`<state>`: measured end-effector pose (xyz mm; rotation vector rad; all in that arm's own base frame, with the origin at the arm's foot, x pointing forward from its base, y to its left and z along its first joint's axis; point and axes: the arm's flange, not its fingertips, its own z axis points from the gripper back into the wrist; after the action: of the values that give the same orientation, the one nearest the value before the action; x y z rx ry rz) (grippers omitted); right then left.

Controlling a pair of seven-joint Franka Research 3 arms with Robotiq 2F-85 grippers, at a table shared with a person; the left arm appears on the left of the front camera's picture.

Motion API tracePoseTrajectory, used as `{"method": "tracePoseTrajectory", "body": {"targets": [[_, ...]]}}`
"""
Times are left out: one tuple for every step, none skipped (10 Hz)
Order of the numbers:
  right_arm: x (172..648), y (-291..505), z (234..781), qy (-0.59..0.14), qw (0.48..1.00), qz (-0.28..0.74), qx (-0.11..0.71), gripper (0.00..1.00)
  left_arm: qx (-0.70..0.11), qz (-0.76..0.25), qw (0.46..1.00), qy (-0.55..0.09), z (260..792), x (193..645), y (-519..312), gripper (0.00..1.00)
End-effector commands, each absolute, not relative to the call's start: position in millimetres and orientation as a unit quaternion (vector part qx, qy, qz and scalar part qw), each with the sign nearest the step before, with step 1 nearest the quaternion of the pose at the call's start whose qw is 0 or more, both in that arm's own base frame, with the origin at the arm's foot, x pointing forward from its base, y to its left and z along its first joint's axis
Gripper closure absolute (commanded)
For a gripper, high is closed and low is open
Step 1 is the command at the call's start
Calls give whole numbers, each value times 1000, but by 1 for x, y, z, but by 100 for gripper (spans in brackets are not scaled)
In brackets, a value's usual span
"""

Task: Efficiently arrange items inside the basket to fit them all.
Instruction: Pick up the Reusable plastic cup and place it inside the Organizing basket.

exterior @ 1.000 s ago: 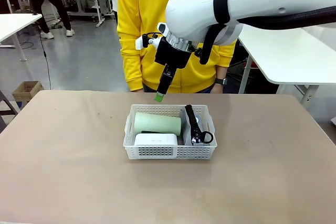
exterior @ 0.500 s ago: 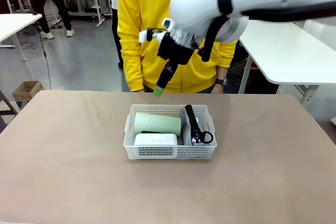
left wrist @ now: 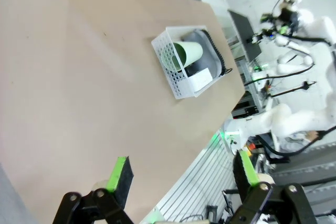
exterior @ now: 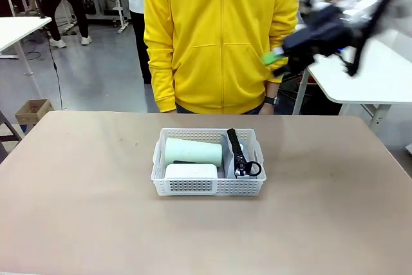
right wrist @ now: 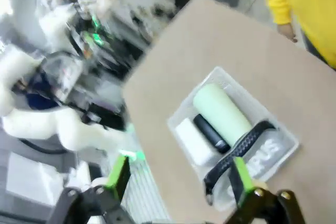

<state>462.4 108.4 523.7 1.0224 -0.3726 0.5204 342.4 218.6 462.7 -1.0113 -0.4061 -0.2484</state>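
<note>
Right gripper is hanging up high past the table's far right corner, blurry, jaws spread wide and gripping nothing. Left gripper is sitting wide open too, hovering over the table's edge, nothing between its pads. Basket is resting mid-table, a bit nearer the far edge, with the pale green cup lying sideways, white device just in front of it, and grey pouch squeezed along the basket's right side.

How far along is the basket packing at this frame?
Looks done: the green cup lies on its side, the white device in front of it, the grey pouch alongside, all inside the basket. Nothing in hand: the right gripper is raised off to the side, jaws open. Nothing visibly left.
</note>
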Motion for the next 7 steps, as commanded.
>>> {"method": "tracePoseTrajectory", "body": {"targets": [[443,31,482,-205,787,152,562,0,-476,-117,850,-192,464,341,217,0],[438,-6,462,-201,752,126,615,0,-476,-117,850,-192,464,341,217,0],[435,-40,435,-186,731,83,651,0,-476,-117,850,-192,464,341,217,0],[440,-63,397,-153,712,49,683,0,-476,-117,850,-192,464,341,217,0],[449,-69,364,-134,726,-3,674,0,-476,-117,850,-192,464,341,217,0],[464,-61,343,-118,768,-43,628,0,-476,-117,850,-192,464,341,217,0],[419,-77,385,-146,732,27,664,0,-476,-117,850,-192,464,341,217,0]]}}
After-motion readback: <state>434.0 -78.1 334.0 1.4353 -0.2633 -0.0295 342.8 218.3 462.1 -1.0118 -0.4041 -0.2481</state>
